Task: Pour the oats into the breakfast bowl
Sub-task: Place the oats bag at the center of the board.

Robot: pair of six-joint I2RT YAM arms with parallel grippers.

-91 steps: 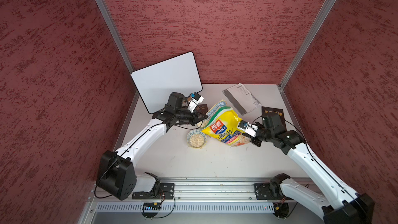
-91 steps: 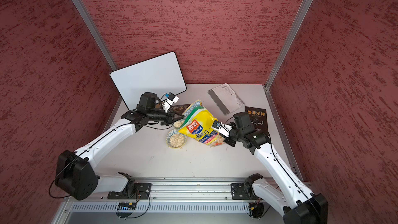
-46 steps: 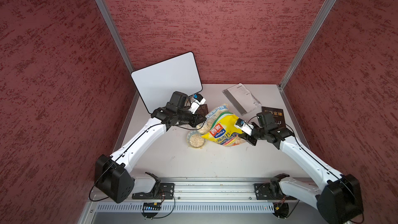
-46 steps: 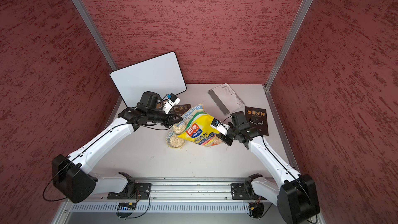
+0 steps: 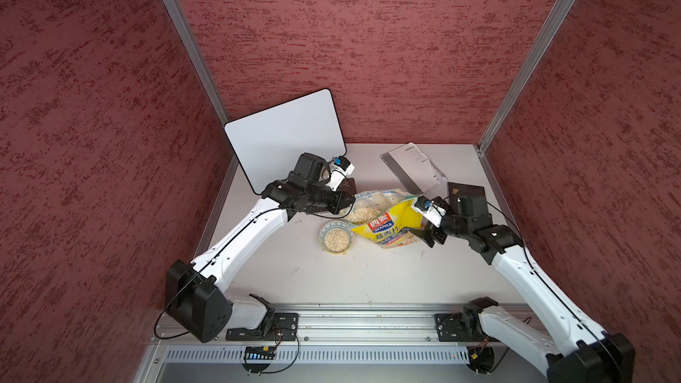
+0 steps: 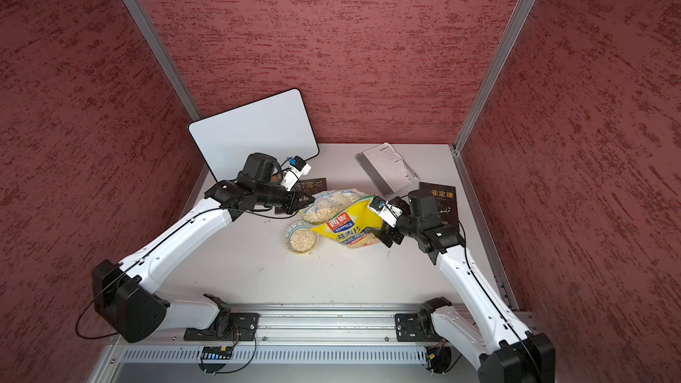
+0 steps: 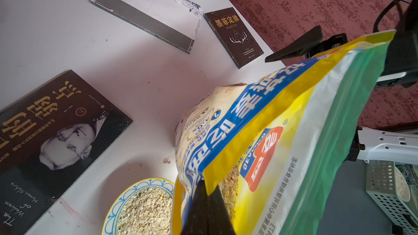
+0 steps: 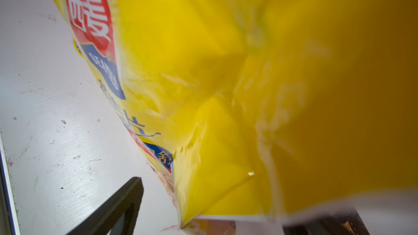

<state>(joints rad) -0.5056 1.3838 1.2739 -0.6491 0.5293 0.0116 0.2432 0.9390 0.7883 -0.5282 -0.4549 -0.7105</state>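
- Released in the last second, the oat bag leans on the tabletop, base between my right tool's spread jaws.
- Left tool stays clenched on the bag's mouth edge, at its 10 o'clock.
- Breakfast bowl stands at the bag's 8 o'clock, just beside it, holding oats.

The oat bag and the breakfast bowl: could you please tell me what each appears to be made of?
Oat bag: thin, flexible plastic film with a glossy printed finish. It creases, sags and catches glare.
Breakfast bowl: probably glazed ceramic. It has a smooth, shiny white inside with painted blue scallops and a yellow rim, though hard plastic cannot be ruled out from its look alone.
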